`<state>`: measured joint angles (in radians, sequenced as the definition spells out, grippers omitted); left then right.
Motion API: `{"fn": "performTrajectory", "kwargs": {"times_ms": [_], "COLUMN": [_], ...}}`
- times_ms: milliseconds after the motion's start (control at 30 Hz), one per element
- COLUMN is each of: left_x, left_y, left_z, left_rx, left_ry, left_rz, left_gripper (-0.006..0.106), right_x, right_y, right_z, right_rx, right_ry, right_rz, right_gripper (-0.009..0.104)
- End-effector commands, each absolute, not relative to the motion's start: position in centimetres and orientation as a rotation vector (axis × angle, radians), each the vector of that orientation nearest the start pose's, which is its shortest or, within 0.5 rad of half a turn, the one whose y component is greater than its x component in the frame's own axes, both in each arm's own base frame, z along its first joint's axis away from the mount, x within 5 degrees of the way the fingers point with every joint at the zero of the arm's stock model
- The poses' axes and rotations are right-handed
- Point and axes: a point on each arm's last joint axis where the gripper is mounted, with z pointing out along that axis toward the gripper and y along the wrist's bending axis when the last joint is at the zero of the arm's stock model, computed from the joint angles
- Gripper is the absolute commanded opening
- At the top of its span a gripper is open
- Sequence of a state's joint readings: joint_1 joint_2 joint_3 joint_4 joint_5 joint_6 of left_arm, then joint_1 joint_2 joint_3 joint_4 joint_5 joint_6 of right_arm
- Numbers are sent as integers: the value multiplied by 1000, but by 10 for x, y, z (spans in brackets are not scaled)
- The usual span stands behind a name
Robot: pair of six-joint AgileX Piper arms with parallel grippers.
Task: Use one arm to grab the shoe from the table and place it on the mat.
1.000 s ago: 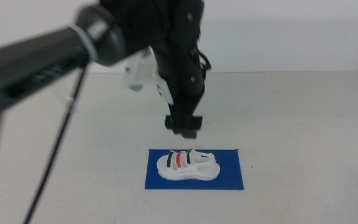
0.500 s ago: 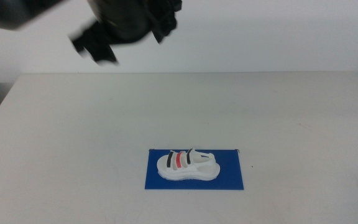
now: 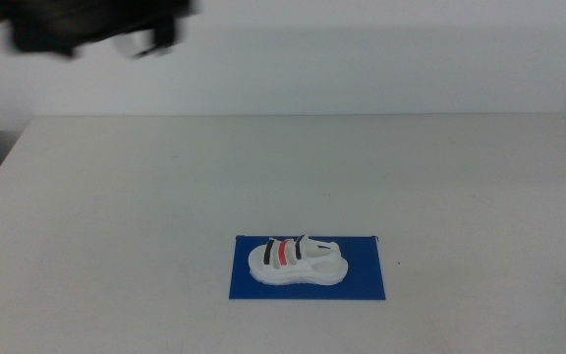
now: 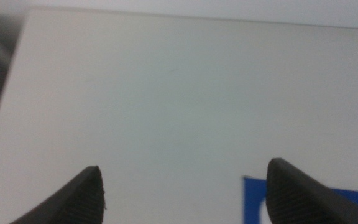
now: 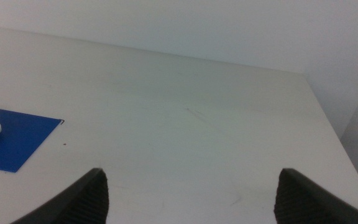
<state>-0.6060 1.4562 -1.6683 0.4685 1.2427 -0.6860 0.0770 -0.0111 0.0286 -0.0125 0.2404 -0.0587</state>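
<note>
While the shoe (image 3: 297,261) lies on the mat (image 3: 362,280), the left pincer (image 4: 182,199), probably the blur at top-left, hangs released above the counter (image 3: 165,197).

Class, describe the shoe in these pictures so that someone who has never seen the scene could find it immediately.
Start with the wide, plain white tabletop; near its front edge lies a flat, deep-blue rectangular mat. On that mat rests a small white sandal-like shoe, lying along the mat's length. Its thick white sole and three straps, two black with a red one between, set it apart from the plain surfaces around it.
</note>
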Motion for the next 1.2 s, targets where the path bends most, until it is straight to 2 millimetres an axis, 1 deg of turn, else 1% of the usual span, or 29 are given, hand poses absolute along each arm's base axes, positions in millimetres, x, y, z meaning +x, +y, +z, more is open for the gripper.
{"fn": "performTrajectory", "kwargs": {"times_ms": [0, 167, 267, 467, 633, 733, 867, 1033, 1167], "left_x": [240, 207, 184, 139, 115, 101, 82, 64, 54], "left_y": [-105, -65, -44, -20, -10, -7, -3, -1, -1], "left_z": [453, 426, 408, 368, 331, 308, 283, 250, 226], "left_rx": [-120, -137, -137, -72, 4, 17, 25, 2, -5], "left_ry": [2254, 2098, 2007, 1865, 1783, 1719, 1643, 1610, 1578], "left_rz": [-41, -152, -165, -172, -114, -83, -40, -28, -31], "left_gripper": [87, 87, 87, 87, 87, 87, 87, 87, 87], "right_x": [57, 57, 57, 57, 57, 57, 57, 57, 57], "right_y": [4, 4, 4, 4, 4, 4, 4, 4, 4], "right_z": [187, 187, 187, 187, 187, 187, 187, 187, 187], "right_rx": [-141, -141, -141, -141, -141, -141, -141, -141, -141], "right_ry": [1672, 1672, 1672, 1672, 1672, 1672, 1672, 1672, 1672], "right_rz": [-12, -12, -12, -12, -12, -12, -12, -12, -12], "right_gripper": [78, 78, 78, 78, 78, 78, 78, 78, 78]}}
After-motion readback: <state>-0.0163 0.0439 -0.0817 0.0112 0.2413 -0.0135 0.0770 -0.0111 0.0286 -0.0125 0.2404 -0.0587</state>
